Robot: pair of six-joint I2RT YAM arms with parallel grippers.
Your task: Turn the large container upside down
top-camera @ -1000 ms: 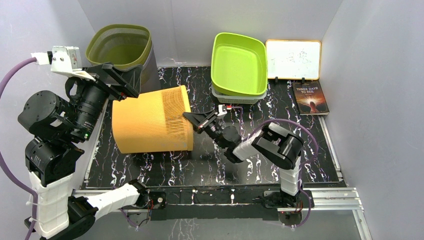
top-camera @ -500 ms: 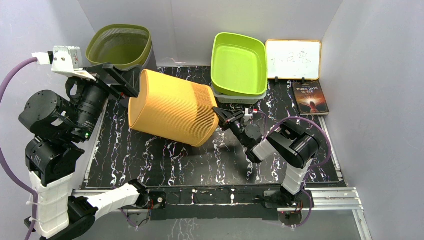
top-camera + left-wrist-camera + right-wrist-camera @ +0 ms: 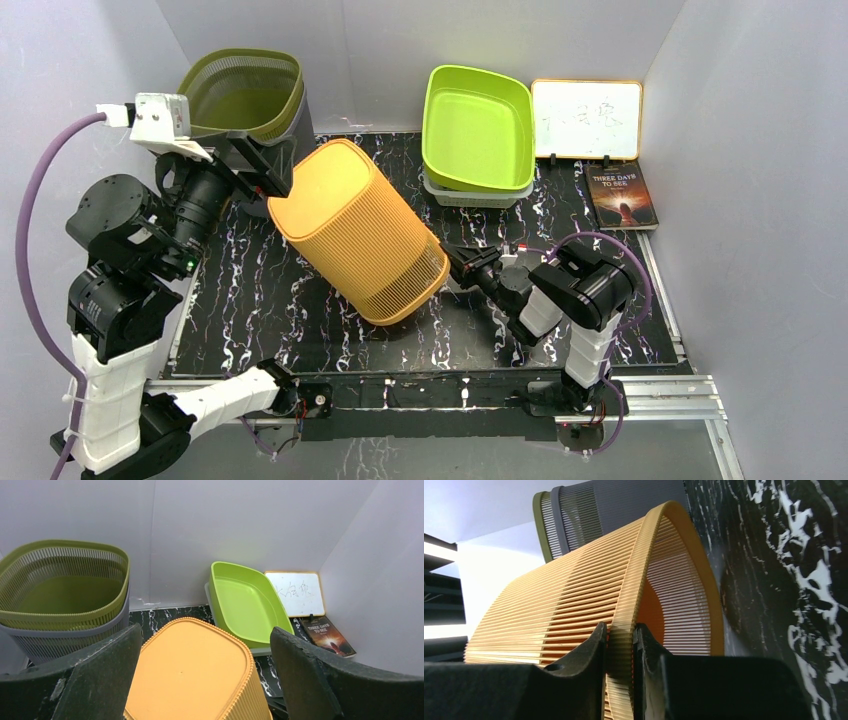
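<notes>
The large container is an orange ribbed basket (image 3: 360, 230). It is tilted on the black marbled table, its closed base up and to the left, its open rim low on the right. My right gripper (image 3: 452, 262) is shut on the basket's rim (image 3: 621, 650), one finger inside and one outside. My left gripper (image 3: 262, 168) is open, its wide fingers (image 3: 95, 680) held up high, clear of the basket; it holds nothing.
An olive slatted basket nested in a grey one (image 3: 240, 95) stands at the back left. A lime green tub (image 3: 477, 125) on a grey tray leans at the back. A whiteboard (image 3: 587, 118) and a book (image 3: 622, 197) are at the back right.
The orange basket has tipped from lying on its side to base up, rim down and right. My right gripper moved right and lower with the rim. My left arm shifted slightly right.
</notes>
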